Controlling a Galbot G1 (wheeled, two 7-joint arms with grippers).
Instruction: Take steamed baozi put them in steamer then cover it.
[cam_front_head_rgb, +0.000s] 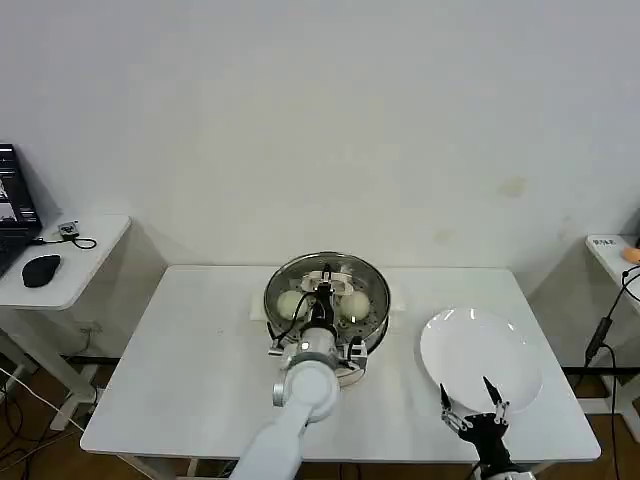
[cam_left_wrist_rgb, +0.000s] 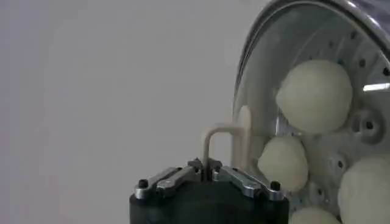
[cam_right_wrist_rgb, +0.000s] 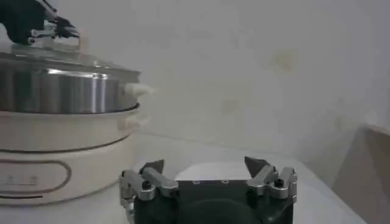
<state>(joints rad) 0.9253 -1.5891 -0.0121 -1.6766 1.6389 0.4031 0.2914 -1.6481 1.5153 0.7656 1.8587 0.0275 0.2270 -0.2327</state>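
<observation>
The steamer (cam_front_head_rgb: 372, 322) stands mid-table on its white pot base (cam_right_wrist_rgb: 61, 152). The glass cover (cam_front_head_rgb: 300, 272) rests on its rim. My left gripper (cam_front_head_rgb: 324, 297) is above the cover's centre, shut on the cream handle (cam_left_wrist_rgb: 222, 137). Through the glass I see steamed baozi (cam_left_wrist_rgb: 314, 96) lying on the perforated floor, with others (cam_left_wrist_rgb: 282, 162) beside it. In the head view two baozi (cam_front_head_rgb: 290, 303) show through the cover. My right gripper (cam_front_head_rgb: 470, 402) hovers open and holding nothing over the near edge of the white plate (cam_front_head_rgb: 480, 350). From the right wrist view the cover (cam_right_wrist_rgb: 61, 58) looks seated on the steel basket (cam_right_wrist_rgb: 67, 91).
The white table (cam_front_head_rgb: 190, 380) has free room left of and in front of the steamer. A side table at the left holds a mouse (cam_front_head_rgb: 40, 270) and a laptop (cam_front_head_rgb: 12, 205). A second side table (cam_front_head_rgb: 610, 255) with a hanging cable stands at the right.
</observation>
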